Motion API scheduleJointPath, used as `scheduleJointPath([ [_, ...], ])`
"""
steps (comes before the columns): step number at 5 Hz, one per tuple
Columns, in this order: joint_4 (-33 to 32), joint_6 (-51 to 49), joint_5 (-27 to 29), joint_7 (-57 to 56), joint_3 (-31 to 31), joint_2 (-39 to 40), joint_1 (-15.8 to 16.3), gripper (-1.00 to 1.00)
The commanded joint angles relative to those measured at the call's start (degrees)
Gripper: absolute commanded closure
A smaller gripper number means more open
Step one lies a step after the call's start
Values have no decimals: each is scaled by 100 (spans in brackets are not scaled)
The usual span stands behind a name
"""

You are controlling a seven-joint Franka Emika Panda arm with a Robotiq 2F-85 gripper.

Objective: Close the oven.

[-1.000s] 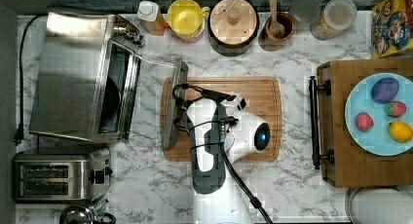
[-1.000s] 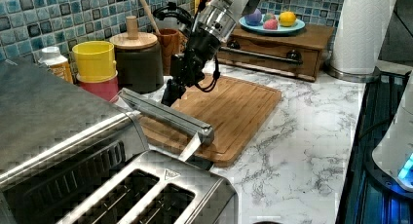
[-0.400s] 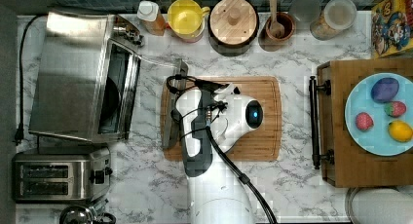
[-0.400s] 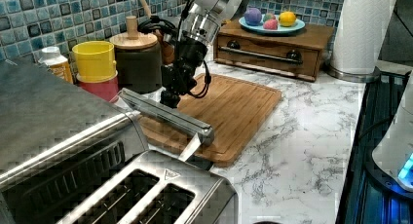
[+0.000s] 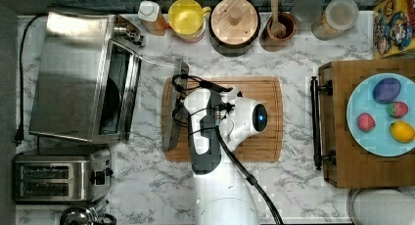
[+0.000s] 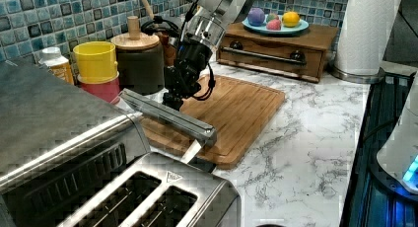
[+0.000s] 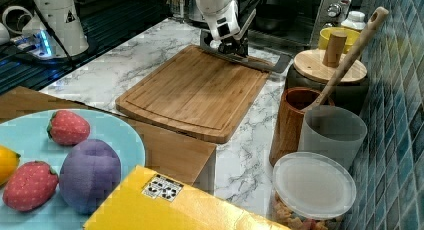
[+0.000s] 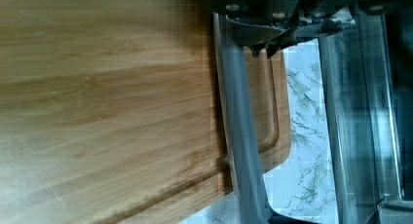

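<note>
The oven (image 5: 73,83) is a boxy steel box on the top view's left, and its glass door (image 5: 147,105) hangs open toward the cutting board. The long bar handle (image 5: 174,110) lies over the board's edge and also runs past in the wrist view (image 8: 241,136). My gripper (image 5: 185,95) sits right at that handle, near its middle, low over the board; it appears in the left view (image 6: 172,94) and the right view (image 7: 227,45) too. Its fingertips (image 8: 255,47) meet just beside the bar, shut with nothing between them.
A bamboo cutting board (image 5: 254,117) lies under the arm. A two-slot toaster (image 5: 58,178) stands beside the oven. A yellow cup (image 5: 186,17), wooden-lidded jar (image 5: 234,22) and utensil holder (image 5: 278,27) line the back wall. A wooden drawer box (image 5: 342,122) carries a plate of toy fruit.
The wrist has dropped a little, keeping the gripper at the door handle. The door looks unmoved.
</note>
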Motion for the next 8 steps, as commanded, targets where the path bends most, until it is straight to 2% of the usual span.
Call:
scheduleJointPath([
  [1, 645, -468, -194, 681, 589, -1026, 419, 100],
  [2, 795, -390, -319, 888, 779, -1229, 535, 100],
  [3, 975, -175, -700, 1226, 919, -1293, 717, 100],
  [5, 1231, 356, -2500, 2781, 1163, -1428, 1097, 100],
  [6, 1368, 409, -3274, 3647, 1377, -1497, 1083, 100],
  [7, 1708, 197, -4721, 5216, 1456, -1466, 1146, 100],
  [8, 2638, -855, -6257, 6577, 1370, -993, 1353, 100],
])
